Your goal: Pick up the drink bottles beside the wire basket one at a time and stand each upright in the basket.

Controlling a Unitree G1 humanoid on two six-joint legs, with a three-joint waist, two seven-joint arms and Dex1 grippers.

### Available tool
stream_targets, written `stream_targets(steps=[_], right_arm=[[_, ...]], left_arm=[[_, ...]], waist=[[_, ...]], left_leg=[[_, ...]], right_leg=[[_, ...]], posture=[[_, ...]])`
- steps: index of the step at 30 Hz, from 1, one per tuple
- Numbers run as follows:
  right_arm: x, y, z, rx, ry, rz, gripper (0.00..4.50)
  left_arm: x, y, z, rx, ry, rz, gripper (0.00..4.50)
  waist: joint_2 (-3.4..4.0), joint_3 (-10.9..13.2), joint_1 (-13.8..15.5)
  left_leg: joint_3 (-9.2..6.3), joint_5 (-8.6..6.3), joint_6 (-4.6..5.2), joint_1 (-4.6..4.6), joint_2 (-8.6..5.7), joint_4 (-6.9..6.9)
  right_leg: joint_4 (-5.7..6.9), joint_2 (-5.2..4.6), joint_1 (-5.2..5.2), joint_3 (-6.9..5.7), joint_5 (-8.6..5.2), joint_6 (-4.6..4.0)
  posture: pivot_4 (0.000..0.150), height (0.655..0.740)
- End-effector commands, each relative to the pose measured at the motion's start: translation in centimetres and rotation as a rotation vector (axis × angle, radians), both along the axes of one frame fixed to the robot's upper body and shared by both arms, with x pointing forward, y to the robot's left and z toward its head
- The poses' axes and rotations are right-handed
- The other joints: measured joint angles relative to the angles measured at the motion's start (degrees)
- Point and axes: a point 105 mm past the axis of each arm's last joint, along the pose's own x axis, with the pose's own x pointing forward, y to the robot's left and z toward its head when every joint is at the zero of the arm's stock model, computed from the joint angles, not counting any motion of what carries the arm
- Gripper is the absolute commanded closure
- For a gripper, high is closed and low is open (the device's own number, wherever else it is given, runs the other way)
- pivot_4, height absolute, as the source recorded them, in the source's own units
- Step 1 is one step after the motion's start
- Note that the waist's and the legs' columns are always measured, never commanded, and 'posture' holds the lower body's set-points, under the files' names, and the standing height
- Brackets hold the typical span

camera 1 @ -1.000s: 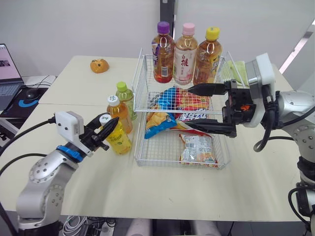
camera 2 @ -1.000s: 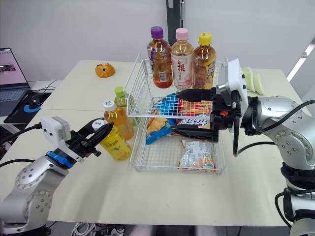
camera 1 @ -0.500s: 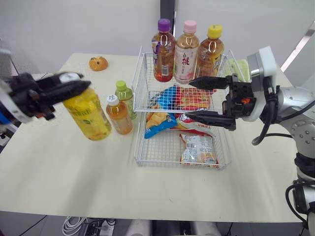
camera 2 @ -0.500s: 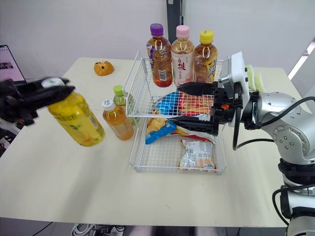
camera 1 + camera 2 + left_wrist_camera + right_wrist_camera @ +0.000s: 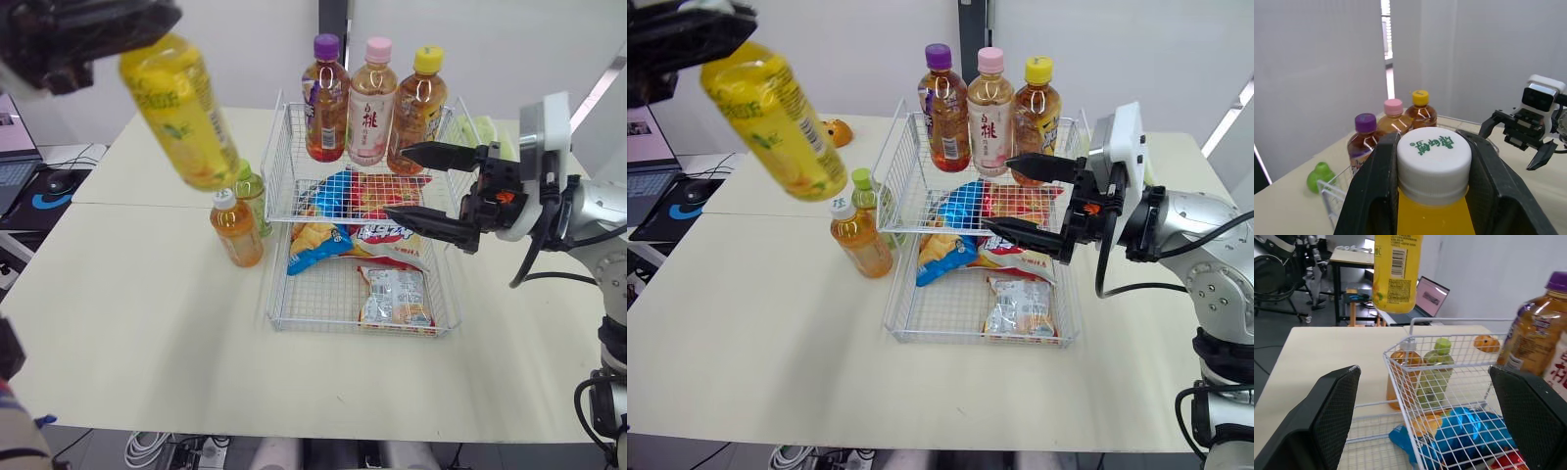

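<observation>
3 bottles (image 5: pixel 370 103) stand at far end of basket (image 5: pixel 277 245), left gripper (image 5: pixel 1432 147) clamped on yellow bottle (image 5: pixel 178 113) high left of basket, right gripper (image 5: pixel 397 180) jaws apart over basket, 2 bottles (image 5: pixel 238 230) left beside it.

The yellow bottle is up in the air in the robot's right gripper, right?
No. The yellow bottle is up in the air, but in the left gripper; the left wrist view shows its fingers clamped on the white cap.

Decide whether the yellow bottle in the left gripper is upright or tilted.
Tilted: the yellow bottle, clamped at its cap by the left gripper, slants in mid-air.
</observation>
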Motion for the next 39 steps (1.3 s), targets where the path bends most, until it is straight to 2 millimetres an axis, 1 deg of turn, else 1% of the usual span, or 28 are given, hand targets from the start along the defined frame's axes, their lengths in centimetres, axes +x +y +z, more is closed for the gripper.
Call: stream_targets(steps=[1,4,8,11,13,15,16,17,21,26,30,32,34,35,36,37,39], right_arm=[[-1.1,-0.9,1.0,0.003,-0.077,-0.081,0.00],[-1.6,-1.7,0.8,0.005,-0.085,-0.153,0.00],[-2.2,-2.7,0.6,0.008,-0.091,-0.248,0.00],[-2.4,-3.2,0.9,0.020,-0.112,-0.311,0.00],[-2.7,-3.4,0.8,0.020,-0.113,-0.335,0.00],[-3.0,-3.5,0.6,0.014,-0.110,-0.352,0.00],[-3.1,-3.5,0.6,0.012,-0.111,-0.360,0.00],[-3.1,-3.5,0.6,0.012,-0.111,-0.365,0.00],[-3.4,-3.6,0.8,0.014,-0.119,-0.384,0.00],[-3.6,-3.5,0.9,0.014,-0.118,-0.395,0.00],[-3.7,-3.6,0.9,0.016,-0.117,-0.406,0.00],[-3.7,-3.6,1.0,0.017,-0.117,-0.408,0.00],[-3.7,-3.6,0.9,0.021,-0.115,-0.407,0.00],[-3.6,-3.6,0.9,0.024,-0.114,-0.406,0.00],[-3.6,-3.5,0.9,0.026,-0.113,-0.405,0.00],[-3.6,-3.5,0.9,0.028,-0.113,-0.405,0.00],[-3.6,-3.5,0.9,0.031,-0.114,-0.404,0.00]], left_arm=[[-0.8,-2.3,2.1,0.020,-0.107,-0.150,3.14],[-0.4,-4.8,2.6,0.026,-0.123,-0.283,3.14],[1.0,-8.3,2.3,0.001,-0.153,-0.410,3.14],[1.7,-11.0,0.8,-0.003,-0.159,-0.489,3.14],[2.8,-13.1,-0.3,-0.014,-0.163,-0.482,3.14],[3.3,-15.1,-1.6,0.011,-0.192,-0.487,3.14],[3.7,-16.1,-2.0,0.010,-0.200,-0.470,3.14],[4.0,-16.8,-2.1,0.005,-0.203,-0.456,3.14],[4.8,-18.5,-3.1,0.024,-0.194,-0.429,3.14],[5.8,-19.6,-4.2,0.045,-0.156,-0.377,3.14],[6.0,-20.2,-5.3,0.074,-0.137,-0.386,3.14],[6.2,-20.3,-5.4,0.064,-0.116,-0.387,3.14],[6.2,-20.4,-5.3,0.058,-0.121,-0.391,2.41],[6.2,-20.4,-5.3,0.055,-0.120,-0.394,2.20],[6.1,-20.4,-5.1,0.046,-0.115,-0.400,1.85],[6.1,-20.3,-5.0,0.039,-0.110,-0.405,1.64],[5.9,-20.0,-4.0,-0.007,-0.104,-0.415,0.93]], waist=[[-0.01,0.0,-0.1],[-0.03,0.0,-0.1],[-0.02,0.0,-0.2],[-0.02,0.0,-0.4],[-0.03,0.0,-0.5],[-0.02,0.0,-0.4],[-0.03,0.0,-0.4],[-0.04,0.0,-0.4],[-0.04,0.0,-0.7],[-0.04,0.0,-0.5],[-0.05,0.0,-0.5],[-0.05,0.0,-0.4],[-0.05,0.0,-0.4],[-0.05,0.0,-0.4],[-0.05,0.0,-0.3],[-0.05,0.0,-0.3],[-0.05,0.0,-0.3]], left_leg=[[0.00,0.00,0.00,0.00,-0.01,0.01],[0.00,0.00,0.01,-0.01,-0.01,0.02],[0.02,0.00,0.01,0.00,0.00,0.01],[0.02,0.00,0.02,0.01,0.00,0.01],[0.02,0.00,0.02,0.00,0.00,0.00],[0.02,0.00,0.02,0.00,0.00,0.00],[0.02,0.00,0.01,0.00,0.00,0.00],[0.02,0.00,0.02,-0.01,0.01,0.00],[0.07,-0.02,0.06,0.00,0.01,-0.02],[0.07,-0.04,0.09,0.01,0.03,-0.03],[0.07,-0.10,0.20,-0.01,0.03,0.00],[0.07,-0.09,0.19,-0.01,0.03,0.00],[0.07,-0.09,0.18,-0.01,0.03,0.00],[0.07,-0.09,0.18,0.01,0.03,0.00],[0.07,-0.09,0.18,0.01,0.03,0.01],[0.07,-0.09,0.18,0.02,0.03,0.01],[0.07,-0.09,0.18,0.02,0.03,0.02]], right_leg=[[0.00,0.00,0.00,0.00,0.00,0.00],[-0.01,0.00,0.01,0.02,-0.02,0.04],[0.01,0.00,0.00,0.04,-0.03,0.05],[0.04,0.00,0.00,0.06,-0.03,0.05],[0.04,0.00,-0.01,0.07,-0.03,0.05],[0.02,0.00,-0.01,0.07,-0.03,0.05],[0.02,0.00,-0.01,0.07,-0.03,0.05],[0.02,0.00,-0.01,0.07,-0.03,0.05],[0.06,0.01,-0.04,0.13,-0.03,0.05],[0.07,0.06,-0.04,0.13,-0.03,0.05],[0.07,0.06,-0.04,0.14,-0.03,0.05],[0.07,0.06,-0.04,0.13,-0.03,0.06],[0.07,0.06,-0.04,0.14,-0.03,0.05],[0.07,0.06,-0.02,0.14,-0.03,0.05],[0.07,0.06,-0.01,0.14,-0.03,0.06],[0.08,0.06,-0.01,0.14,-0.03,0.05],[0.08,0.06,-0.01,0.13,-0.03,0.05]], posture=[[0.150,0.7400],[0.150,0.7400],[0.150,0.7400],[0.150,0.7400],[0.150,0.7400],[0.150,0.7400],[0.150,0.7400],[0.150,0.7400],[0.150,0.7400],[0.150,0.7400],[0.150,0.7400],[0.150,0.7400],[0.150,0.7400],[0.150,0.7400],[0.150,0.7400],[0.150,0.7400],[0.150,0.7400]])
